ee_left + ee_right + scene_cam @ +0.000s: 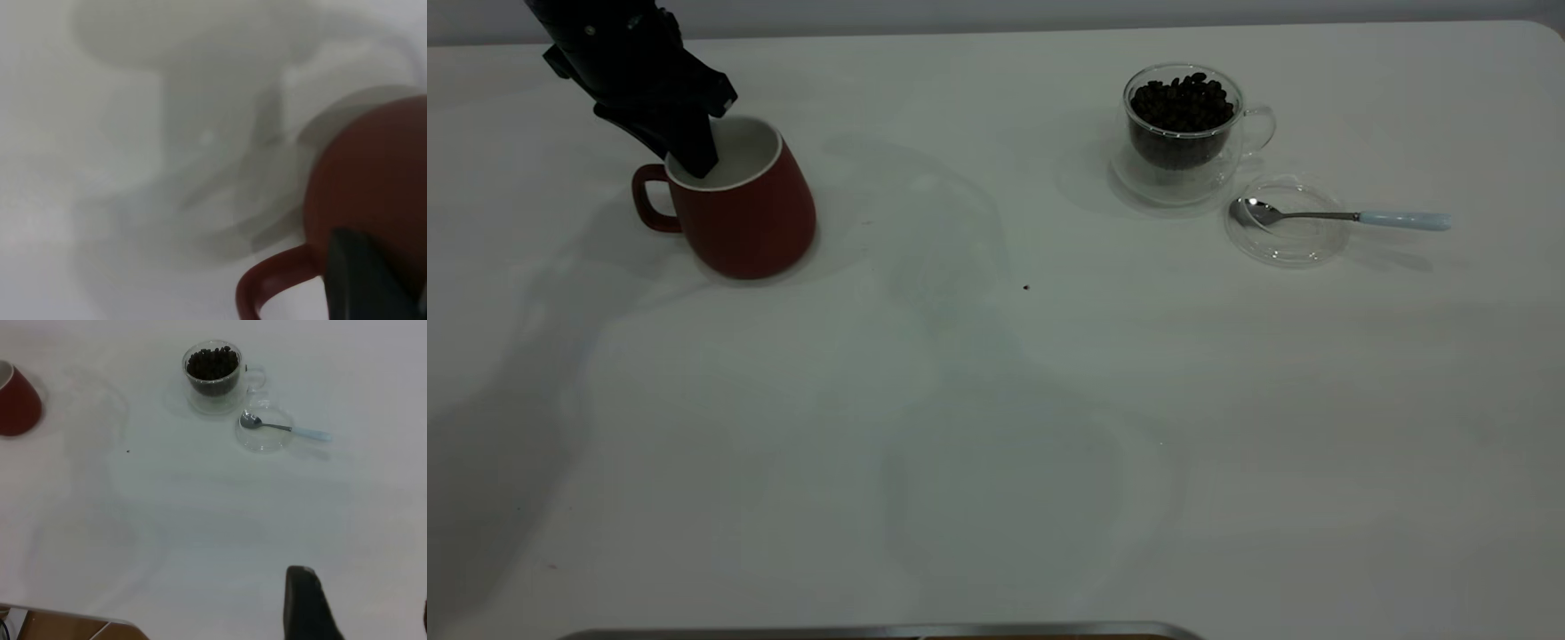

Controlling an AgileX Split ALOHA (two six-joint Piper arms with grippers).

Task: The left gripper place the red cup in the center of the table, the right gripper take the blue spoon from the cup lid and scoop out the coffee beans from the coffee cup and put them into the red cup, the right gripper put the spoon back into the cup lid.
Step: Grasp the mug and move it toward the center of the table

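Note:
The red cup with a white inside stands tilted at the table's far left. My left gripper is shut on its rim by the handle, one finger inside and one outside. In the left wrist view the cup fills the corner behind one dark finger. A glass coffee cup full of beans stands at the far right. The blue-handled spoon lies across the clear cup lid beside it. My right gripper is open, hanging high over the near table, far from the spoon.
One stray coffee bean lies near the table's middle. A metal strip runs along the near edge. The right wrist view also shows the coffee cup, the lid and the red cup.

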